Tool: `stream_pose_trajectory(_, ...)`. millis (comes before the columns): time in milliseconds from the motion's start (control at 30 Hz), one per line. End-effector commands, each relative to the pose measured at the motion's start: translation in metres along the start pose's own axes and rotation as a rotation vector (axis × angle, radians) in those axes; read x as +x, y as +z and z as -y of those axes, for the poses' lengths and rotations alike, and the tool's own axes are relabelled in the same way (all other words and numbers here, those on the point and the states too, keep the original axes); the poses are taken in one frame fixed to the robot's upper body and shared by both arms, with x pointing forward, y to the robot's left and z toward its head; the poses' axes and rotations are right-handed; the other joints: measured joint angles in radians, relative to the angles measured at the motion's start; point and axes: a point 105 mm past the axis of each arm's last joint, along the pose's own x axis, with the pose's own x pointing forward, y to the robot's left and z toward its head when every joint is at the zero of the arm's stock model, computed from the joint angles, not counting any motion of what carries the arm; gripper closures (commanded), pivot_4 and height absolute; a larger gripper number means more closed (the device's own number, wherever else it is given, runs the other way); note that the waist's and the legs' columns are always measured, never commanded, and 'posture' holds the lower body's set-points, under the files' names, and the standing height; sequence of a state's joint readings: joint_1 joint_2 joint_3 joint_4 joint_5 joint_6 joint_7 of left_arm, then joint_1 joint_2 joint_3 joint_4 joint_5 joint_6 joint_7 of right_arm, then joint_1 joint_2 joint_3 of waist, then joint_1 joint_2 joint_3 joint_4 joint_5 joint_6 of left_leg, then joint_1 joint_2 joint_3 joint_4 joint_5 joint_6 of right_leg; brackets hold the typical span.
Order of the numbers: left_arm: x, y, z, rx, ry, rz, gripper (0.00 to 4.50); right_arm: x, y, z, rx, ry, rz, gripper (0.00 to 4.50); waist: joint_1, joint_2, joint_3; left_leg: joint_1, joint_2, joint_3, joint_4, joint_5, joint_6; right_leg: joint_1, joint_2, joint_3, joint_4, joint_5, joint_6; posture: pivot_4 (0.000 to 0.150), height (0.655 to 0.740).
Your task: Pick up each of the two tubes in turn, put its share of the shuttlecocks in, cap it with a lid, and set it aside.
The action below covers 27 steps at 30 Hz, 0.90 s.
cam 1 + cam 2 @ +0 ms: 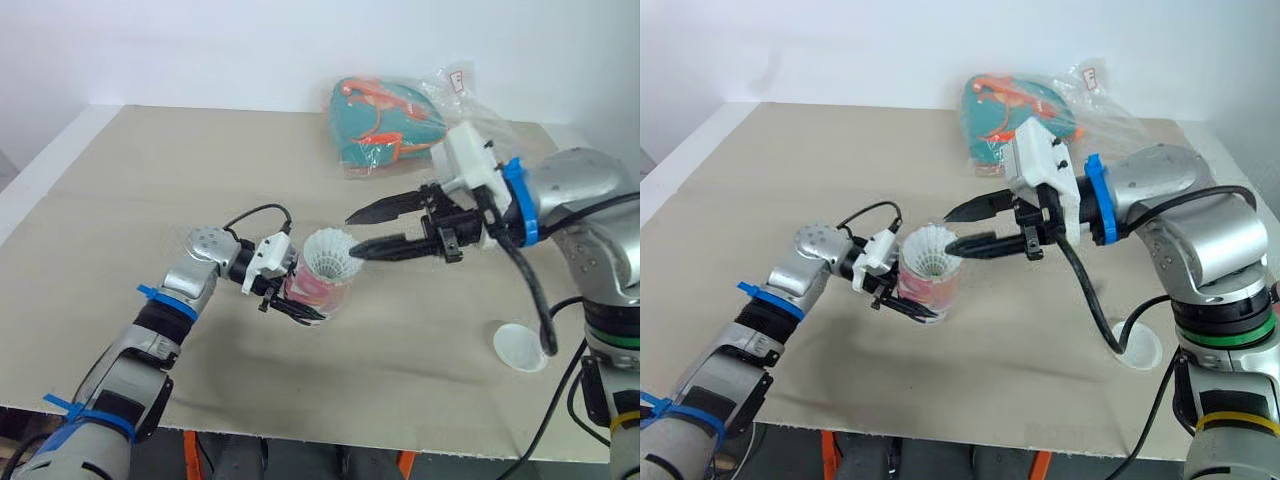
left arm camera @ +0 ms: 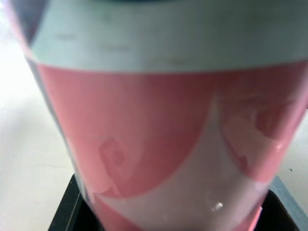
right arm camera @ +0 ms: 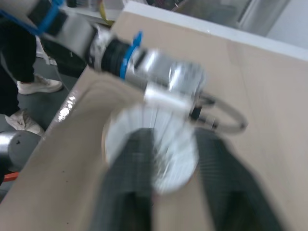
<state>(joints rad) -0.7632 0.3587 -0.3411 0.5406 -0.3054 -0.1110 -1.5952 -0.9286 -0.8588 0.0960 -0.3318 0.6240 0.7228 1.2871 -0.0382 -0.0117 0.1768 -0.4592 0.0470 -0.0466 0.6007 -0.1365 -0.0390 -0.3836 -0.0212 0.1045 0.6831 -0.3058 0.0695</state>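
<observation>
A pink-and-white tube (image 1: 312, 292) is held near the middle of the beige table (image 1: 120, 220). It is clamped across its lower body by the left gripper (image 1: 298, 306), whose black fingers (image 2: 72, 211) are seen against either side of it in the left wrist view. The tube is tilted slightly, with its open mouth turned up and toward the right arm; whether its base touches the table cannot be told. A white feathered shuttlecock (image 1: 330, 254) is seated in the mouth, its skirt standing proud of the rim. The right gripper (image 1: 352, 233) is held level at the shuttlecock with its two fingers slightly open and closing. The lower fingertip appears to touch the skirt's edge, the upper one hangs clear above it, and nothing is gripped. A white lid (image 1: 520, 347) is lying flat near the table's front edge on the right, well apart from the tube. A clear plastic bag (image 1: 395, 120) with teal and orange contents is lying at the far side.
</observation>
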Motion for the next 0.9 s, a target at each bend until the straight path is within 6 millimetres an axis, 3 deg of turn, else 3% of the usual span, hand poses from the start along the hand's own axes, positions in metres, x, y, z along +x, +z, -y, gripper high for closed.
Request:
stream_pose_trajectory(33,0.006,0.003,-0.002,0.001,0.006,0.023,2.32,-0.001,0.007,-0.003,-0.048,0.032,-0.031,4.43,0.0,0.0,0.0,-0.001,0.0,0.0,0.0,0.0,0.0,-0.001,0.0,0.0,0.0,0.0,0.0,0.15,0.74)
stream_pose_trajectory(333,0.024,-0.007,-0.002,-0.05,-0.002,0.036,2.32,0.016,-0.023,-0.003,-0.123,0.14,-0.267,4.43,0.001,0.001,0.0,0.0,0.0,0.0,0.003,0.001,-0.001,0.0,0.0,0.0,0.0,0.001,0.002,0.15,0.74)
stream_pose_trajectory(533,0.029,-0.007,-0.003,-0.053,-0.008,0.046,2.32,0.031,-0.044,-0.008,-0.185,0.32,-0.423,4.43,0.007,0.001,0.0,0.0,-0.001,-0.001,0.003,0.001,-0.002,0.001,-0.001,-0.001,0.0,0.001,0.002,0.15,0.74)
stream_pose_trajectory(900,0.028,-0.005,-0.009,-0.06,0.033,0.064,2.32,0.063,-0.069,-0.023,-0.271,0.588,-0.527,4.43,0.017,0.002,-0.001,0.001,-0.001,-0.01,0.003,0.005,-0.009,0.006,-0.001,-0.01,0.0,0.001,0.002,0.15,0.74)
